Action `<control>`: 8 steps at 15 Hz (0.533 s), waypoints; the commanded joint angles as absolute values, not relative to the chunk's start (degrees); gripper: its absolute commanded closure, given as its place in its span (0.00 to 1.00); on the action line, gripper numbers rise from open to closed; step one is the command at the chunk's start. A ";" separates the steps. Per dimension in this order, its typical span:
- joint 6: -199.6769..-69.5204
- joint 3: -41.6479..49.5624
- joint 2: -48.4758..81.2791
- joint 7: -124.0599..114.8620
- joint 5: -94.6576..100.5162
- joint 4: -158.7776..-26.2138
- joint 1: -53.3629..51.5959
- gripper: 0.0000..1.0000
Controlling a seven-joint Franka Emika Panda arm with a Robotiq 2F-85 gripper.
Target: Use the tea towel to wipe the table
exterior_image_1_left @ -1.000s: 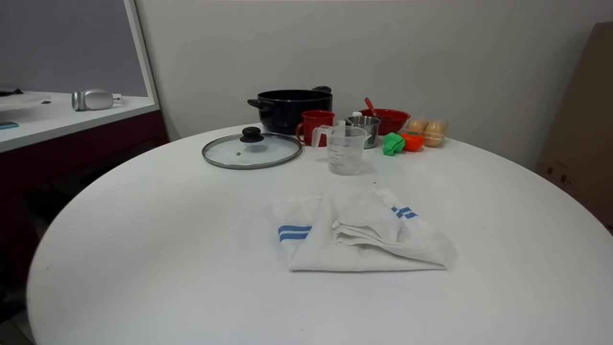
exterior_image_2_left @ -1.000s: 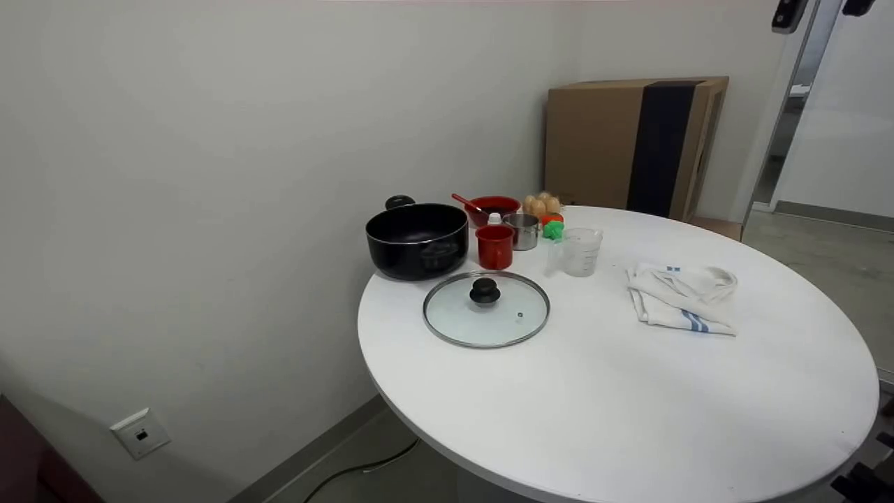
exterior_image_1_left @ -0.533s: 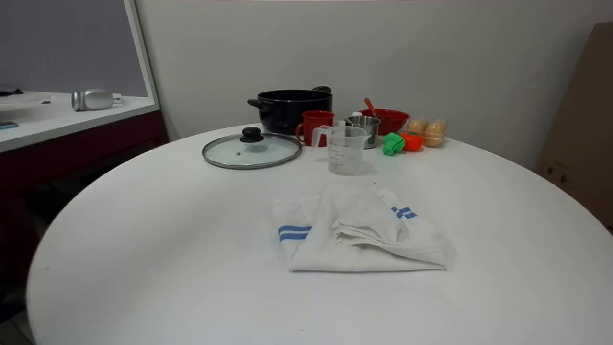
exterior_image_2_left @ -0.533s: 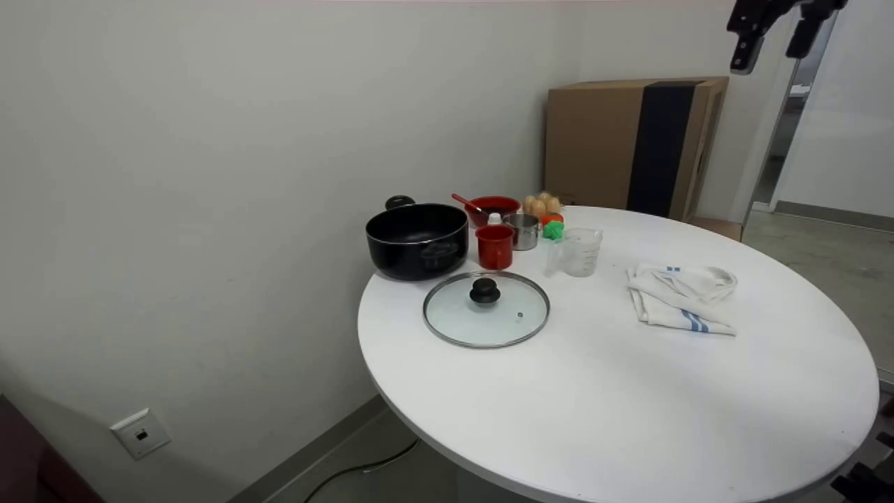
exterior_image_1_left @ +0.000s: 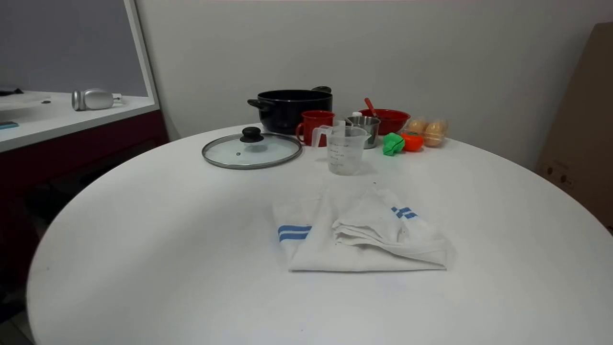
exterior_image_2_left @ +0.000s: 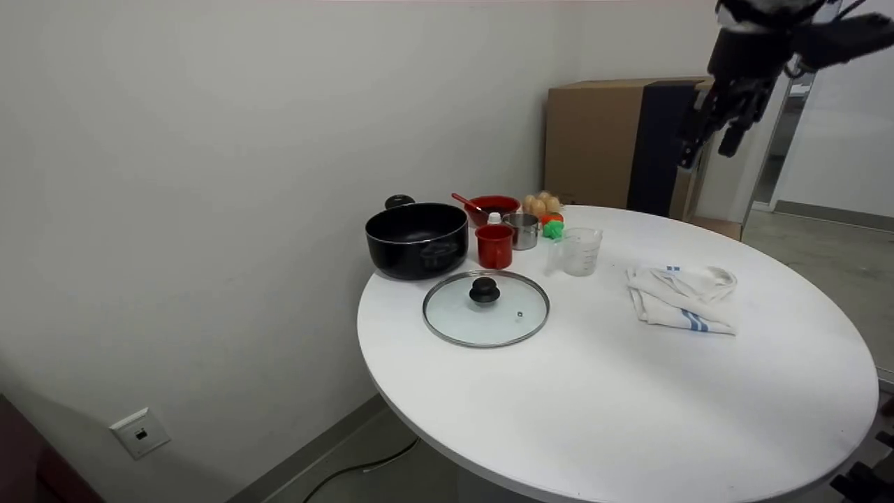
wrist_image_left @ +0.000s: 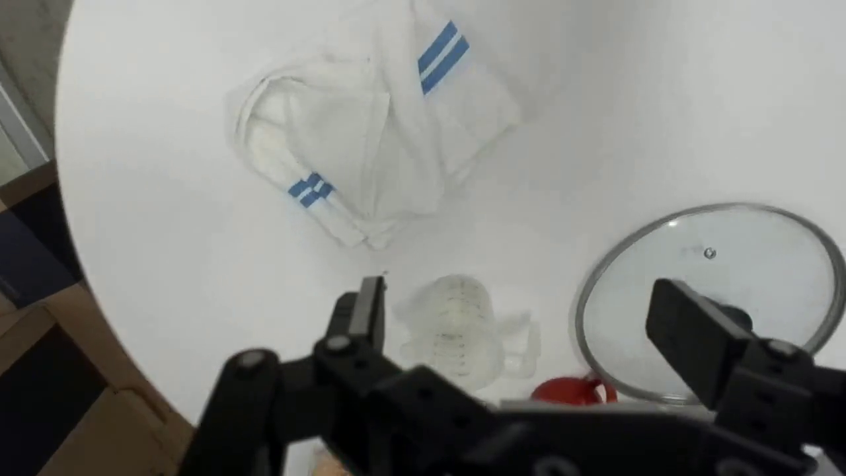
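A white cloth tea towel (exterior_image_1_left: 354, 256) with blue stripes lies folded and rumpled on the round white table (exterior_image_1_left: 167, 239). Nearest the towel stands an upright, clear plastic measuring jug (exterior_image_1_left: 346, 153) with printed marks. Farther from the towel come a small steel cup (exterior_image_1_left: 368, 127) and a red mug (exterior_image_1_left: 318, 120), then a black two-handled pot (exterior_image_1_left: 287, 115), its inside dark, and a red bowl (exterior_image_1_left: 395, 125) with a red-handled utensil (exterior_image_1_left: 370, 106) leaning in it. Brown eggs (exterior_image_1_left: 435, 131) sit in a clear plastic pack (exterior_image_1_left: 433, 142), also well apart from the towel.

On the jug's side of the towel lie a crinkled green lump (exterior_image_1_left: 393, 143) and an orange-red tomato (exterior_image_1_left: 412, 142). A round, steel-rimmed glass lid (exterior_image_1_left: 268, 152) rests flat, well apart from the towel. In an exterior view a large brown cardboard box (exterior_image_2_left: 594, 140) stands well past the towel.

There the black gripper (exterior_image_2_left: 707, 156) hangs tilted, much higher than the towel, fingertips slanting downward. Its fingers are spread; in the wrist view the jug shows in the gap between them.
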State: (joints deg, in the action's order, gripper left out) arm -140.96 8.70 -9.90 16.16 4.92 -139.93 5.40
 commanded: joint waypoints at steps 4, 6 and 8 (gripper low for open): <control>-146.94 10.36 -0.01 37.92 -10.85 -141.49 5.74 0.00; -146.43 10.15 1.23 44.22 -13.98 -140.63 7.11 0.00; -146.32 10.05 2.50 49.39 -16.02 -139.47 8.36 0.00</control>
